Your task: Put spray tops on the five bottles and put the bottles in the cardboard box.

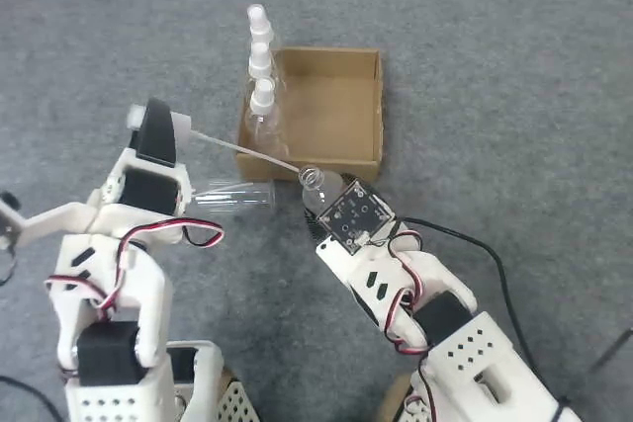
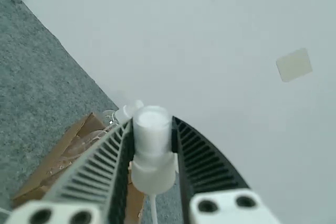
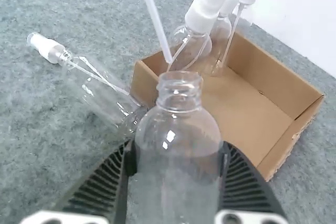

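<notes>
My left gripper [image 1: 158, 124] [image 2: 152, 124] is shut on a white spray top [image 1: 178, 126] [image 2: 152, 145] held sideways above the table. Its thin dip tube [image 1: 242, 150] [image 3: 152, 14] slants to the right, and its tip ends just at the mouth of an uncapped clear bottle [image 1: 313, 183] [image 3: 178, 129], not visibly inside it. My right gripper [image 1: 326, 200] [image 3: 177, 153] is shut on that bottle, just in front of the cardboard box [image 1: 379, 106] [image 3: 273, 108]. Three capped bottles [image 1: 263, 101] [image 3: 202, 30] stand along the box's left side. Another capped bottle [image 1: 232, 197] [image 3: 100, 90] lies on the mat.
Grey mat [image 1: 495, 76] covers the table, with free room to the right of the box. A black cable [image 1: 495, 264] runs beside the right arm. The lying bottle rests between the two arms, close under the dip tube.
</notes>
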Controlling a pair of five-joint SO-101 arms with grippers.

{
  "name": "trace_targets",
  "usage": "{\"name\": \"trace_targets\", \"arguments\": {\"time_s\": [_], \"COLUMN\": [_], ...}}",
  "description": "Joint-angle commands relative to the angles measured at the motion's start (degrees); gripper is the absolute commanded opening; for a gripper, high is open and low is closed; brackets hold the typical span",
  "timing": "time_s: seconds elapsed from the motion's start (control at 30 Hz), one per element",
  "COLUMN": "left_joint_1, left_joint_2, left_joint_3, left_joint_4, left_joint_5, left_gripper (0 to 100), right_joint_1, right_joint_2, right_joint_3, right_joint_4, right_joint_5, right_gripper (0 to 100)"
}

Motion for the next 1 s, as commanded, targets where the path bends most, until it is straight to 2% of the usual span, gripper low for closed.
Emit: {"name": "trace_targets", "arguments": {"time_s": [0.0,0.2,0.37,0.73,0.97], "left_joint_1": [-0.3,-0.1,3.9,4.2,4.2], "left_joint_2": [-1.3,-1.3,-1.3,-1.3,-1.3], "left_joint_3": [-2.7,-2.4,0.4,2.7,7.3], "left_joint_4": [-0.2,0.1,-0.2,-0.3,-5.4], "left_joint_5": [0.5,0.5,0.4,0.3,0.2], "left_gripper": [1,1,1,1,1], "right_joint_1": [-0.2,-0.2,-0.2,-0.2,-0.2], "right_joint_2": [-1.7,-1.7,-1.7,-1.7,-1.7], "right_joint_3": [-0.7,-0.7,-0.7,-0.7,-0.4], "right_joint_4": [-1.6,-1.6,-1.6,-1.4,-1.3], "right_joint_5": [0.7,0.7,0.7,0.7,0.7], "right_gripper": [11.7,11.7,11.7,11.7,11.7]}}
